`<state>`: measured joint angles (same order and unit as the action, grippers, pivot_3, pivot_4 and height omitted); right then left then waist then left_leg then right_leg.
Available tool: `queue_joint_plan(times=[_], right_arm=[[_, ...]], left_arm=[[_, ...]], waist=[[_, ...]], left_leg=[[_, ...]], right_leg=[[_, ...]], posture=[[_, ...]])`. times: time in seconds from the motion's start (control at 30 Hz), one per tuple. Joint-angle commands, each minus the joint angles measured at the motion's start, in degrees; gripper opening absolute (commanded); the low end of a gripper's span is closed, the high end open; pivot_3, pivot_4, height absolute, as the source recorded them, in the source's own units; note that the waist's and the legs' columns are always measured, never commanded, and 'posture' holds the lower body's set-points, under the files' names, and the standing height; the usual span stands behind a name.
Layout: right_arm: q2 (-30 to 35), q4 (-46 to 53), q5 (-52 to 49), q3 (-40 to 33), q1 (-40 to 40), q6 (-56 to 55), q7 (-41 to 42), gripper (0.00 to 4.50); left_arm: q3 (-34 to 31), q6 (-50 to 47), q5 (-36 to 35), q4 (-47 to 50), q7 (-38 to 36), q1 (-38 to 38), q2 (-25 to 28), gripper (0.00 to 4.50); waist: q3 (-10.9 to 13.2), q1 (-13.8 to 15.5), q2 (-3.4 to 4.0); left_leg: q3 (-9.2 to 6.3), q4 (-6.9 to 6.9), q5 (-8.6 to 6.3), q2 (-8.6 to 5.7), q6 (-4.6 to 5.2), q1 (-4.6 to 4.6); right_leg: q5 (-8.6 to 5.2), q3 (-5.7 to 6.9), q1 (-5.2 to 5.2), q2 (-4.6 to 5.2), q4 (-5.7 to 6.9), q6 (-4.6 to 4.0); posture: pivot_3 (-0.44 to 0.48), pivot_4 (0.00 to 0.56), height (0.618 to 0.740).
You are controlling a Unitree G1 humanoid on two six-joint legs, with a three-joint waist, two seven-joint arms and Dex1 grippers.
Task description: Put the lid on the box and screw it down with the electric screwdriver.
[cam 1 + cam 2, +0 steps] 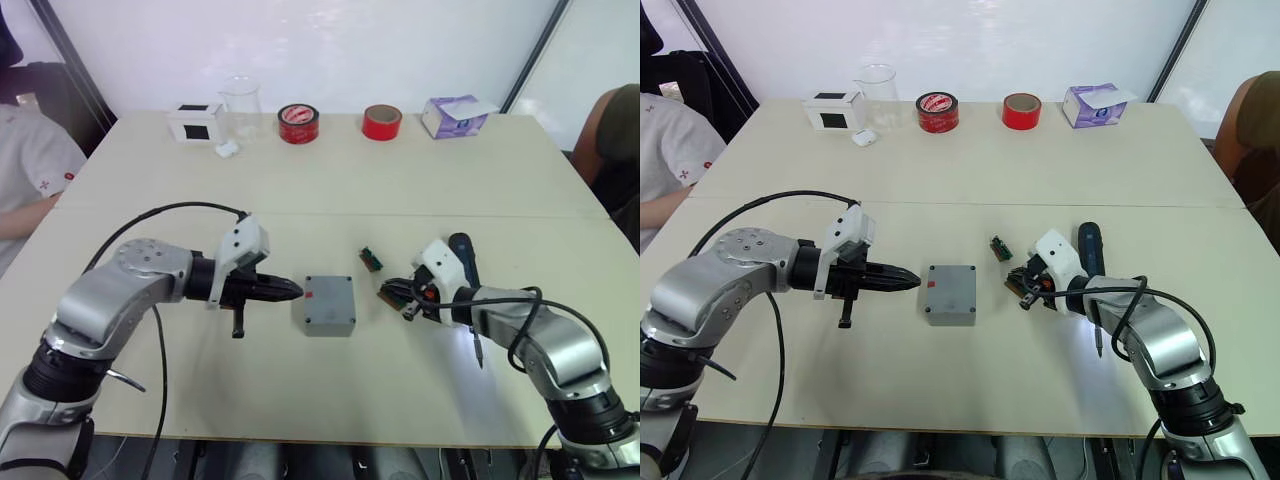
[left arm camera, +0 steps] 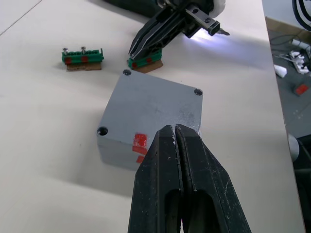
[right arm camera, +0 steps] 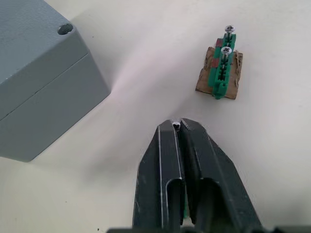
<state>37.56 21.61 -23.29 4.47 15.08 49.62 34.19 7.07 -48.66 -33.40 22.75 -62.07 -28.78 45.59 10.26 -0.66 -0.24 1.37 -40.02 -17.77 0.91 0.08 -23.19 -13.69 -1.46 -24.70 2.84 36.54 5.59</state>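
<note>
The grey box (image 1: 330, 322) stands at mid-table with the lid (image 1: 329, 298) seated on top, a red mark at its left edge and screw holes at the corners. My left gripper (image 1: 297, 291) is shut and empty, its tip right beside the box's red-marked edge. My right gripper (image 3: 176, 124) hovers to the right of the box over a green screw holder (image 2: 146, 60), shut on what looks like a small screw. The electric screwdriver (image 1: 1087, 250) lies on the table behind my right wrist, partly hidden by the arm.
A second green holder (image 3: 221, 73) with two upright screws lies just beyond the right gripper. Along the far edge stand a white-and-black cube (image 1: 195, 122), a clear beaker (image 1: 241, 100), two red tape rolls (image 1: 298, 123), and a tissue box (image 1: 452, 115). People sit at both sides.
</note>
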Motion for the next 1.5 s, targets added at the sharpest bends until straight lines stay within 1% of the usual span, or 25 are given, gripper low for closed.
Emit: queue_joint_plan(times=[0.03, 0.4, 0.77, 0.9, 1.0, 1.1, 1.23, 1.33, 1.5], right_arm=[[-0.08, 0.29, 0.62, 0.13, 0.21, -0.81, 0.32, 0.03], [-0.21, 1.32, 0.01, -1.72, 1.0, -0.58, 0.95, 0.03], [0.25, 3.81, -2.29, -3.92, 4.27, 2.71, 1.23, 0.03], [1.1, 5.51, -3.38, -4.74, 6.29, 4.13, 1.57, 0.03], [0.57, 7.97, -6.11, -5.49, 9.32, 6.85, 1.7, 0.03], [-0.74, 10.64, -9.01, -4.99, 11.21, 9.13, 1.72, 0.03], [-1.73, 12.28, -10.97, -4.02, 11.82, 10.84, 0.97, 0.03], [-1.98, 11.98, -9.76, -1.53, 11.04, 9.83, 0.74, 0.03], [-1.86, 10.48, -8.13, 0.6, 10.58, 8.23, 0.76, 0.03]], left_arm=[[-1.11, -0.4, -1.02, 1.38, 0.26, -0.87, 0.68, 0.0], [-0.72, -0.6, -1.33, 0.99, 0.89, -1.17, 0.5, 0.0], [-0.71, 0.04, -0.86, -0.28, 0.69, -0.66, 0.69, 0.0], [-1.09, 0.37, -0.55, -1.07, 0.55, 0.1, 1.23, 0.0], [-1.36, 1.05, -0.04, -2.25, 0.3, 1.06, 2.2, 0.0], [-1.6, 1.86, 0.19, -3.1, 0.25, 1.87, 2.73, 0.0], [-1.73, 1.91, 0.13, -2.91, 0.35, 2.2, 2.7, 0.0], [-1.79, 1.85, 0.03, -2.44, 0.68, 2.49, 2.5, 0.0], [-1.92, 1.9, -0.05, -2.04, 1.02, 2.89, 2.46, 0.0]], waist=[[0.0, 0.01, 0.0], [0.0, 0.01, 0.0], [0.0, 0.01, 0.0], [0.0, 0.01, 0.0], [0.0, -0.22, 0.0], [0.0, -0.09, 0.0], [0.0, 0.12, 0.0], [0.0, 0.02, 0.0], [0.0, -0.03, 0.0]], left_leg=[[0.0, 0.0, 0.0, 0.0, 0.0, 0.0], [0.0, 0.0, 0.0, 0.0, 0.0, 0.0], [0.0, 0.0, 0.0, 0.0, 0.0, 0.0], [0.0, 0.0, 0.0, 0.0, 0.0, 0.0], [0.0, 0.0, 0.0, 0.01, 0.0, 0.01], [-0.03, 0.01, 0.0, 0.04, 0.0, 0.03], [-0.04, 0.01, 0.0, 0.03, 0.0, 0.01], [0.02, 0.0, 0.0, -0.01, 0.0, 0.01], [0.0, 0.0, 0.0, 0.0, 0.0, 0.01]], right_leg=[[0.0, 0.0, 0.0, 0.0, 0.0, 0.0], [0.0, 0.0, 0.0, 0.0, 0.0, 0.0], [0.0, 0.0, 0.0, 0.0, 0.0, 0.0], [0.0, 0.0, 0.0, 0.0, 0.0, 0.0], [0.0, -0.01, 0.0, -0.01, 0.01, 0.0], [0.0, 0.0, -0.01, -0.06, 0.02, -0.01], [0.0, 0.02, 0.0, -0.02, 0.02, -0.01], [0.0, -0.01, 0.01, 0.06, 0.02, -0.01], [0.0, 0.0, 0.0, 0.03, 0.02, -0.01]], posture=[[0.0, 0.15, 0.74], [0.0, 0.15, 0.74], [0.0, 0.15, 0.74], [0.0, 0.15, 0.74], [0.0, 0.15, 0.74], [0.0, 0.15, 0.74], [0.0, 0.15, 0.74], [0.0, 0.15, 0.74], [0.0, 0.15, 0.74]])
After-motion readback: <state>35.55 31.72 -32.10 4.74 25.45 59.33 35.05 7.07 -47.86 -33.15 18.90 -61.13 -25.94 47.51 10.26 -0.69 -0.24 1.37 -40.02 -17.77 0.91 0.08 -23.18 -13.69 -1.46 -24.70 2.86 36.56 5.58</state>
